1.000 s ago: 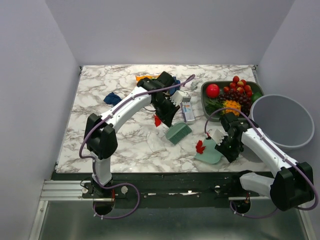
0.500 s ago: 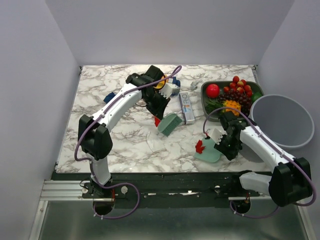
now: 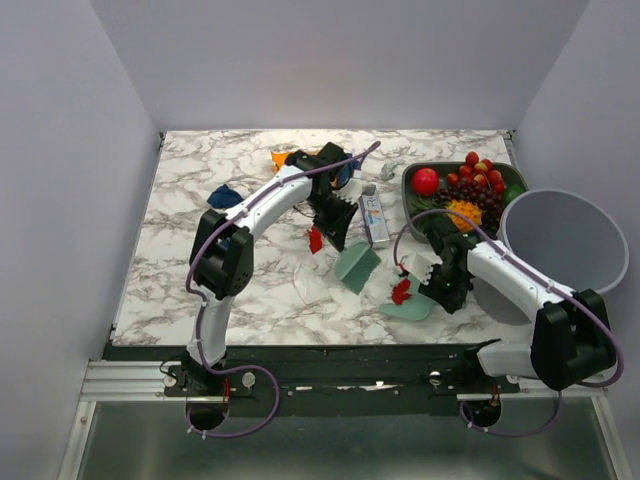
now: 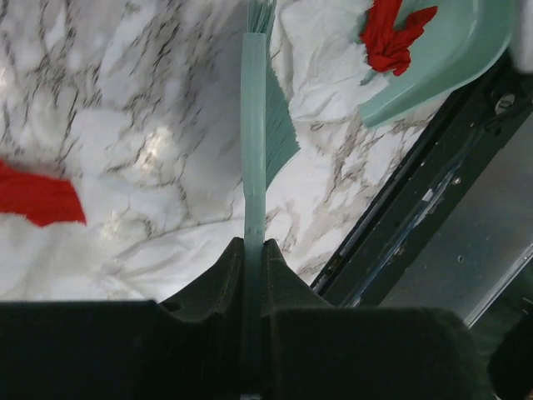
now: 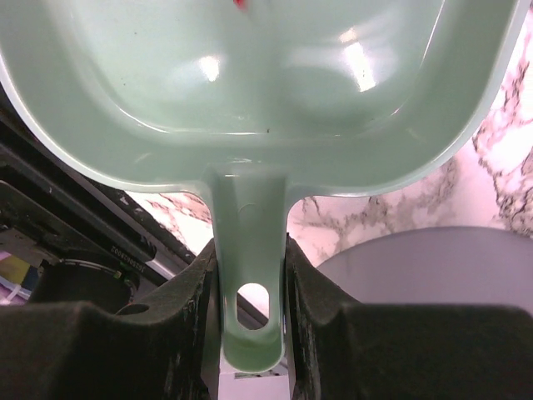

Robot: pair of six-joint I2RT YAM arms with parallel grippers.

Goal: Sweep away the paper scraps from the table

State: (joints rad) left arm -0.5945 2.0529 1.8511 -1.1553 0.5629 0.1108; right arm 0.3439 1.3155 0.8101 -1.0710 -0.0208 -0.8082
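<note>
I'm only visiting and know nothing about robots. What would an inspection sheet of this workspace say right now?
Surface: marble table, scraps not yet cleared.
Job's things: red scrap on the table beside the brush; another red scrap at the mouth of the dustpan; blue scrap far left.
Clutter: orange bag, small box, fruit tray.
Grippers: left gripper shut on the brush handle; right gripper shut on the dustpan handle.
Cables: purple cable along each arm; no snag seen.
Surroundings: grey bin at the table's right; plain walls.
</note>
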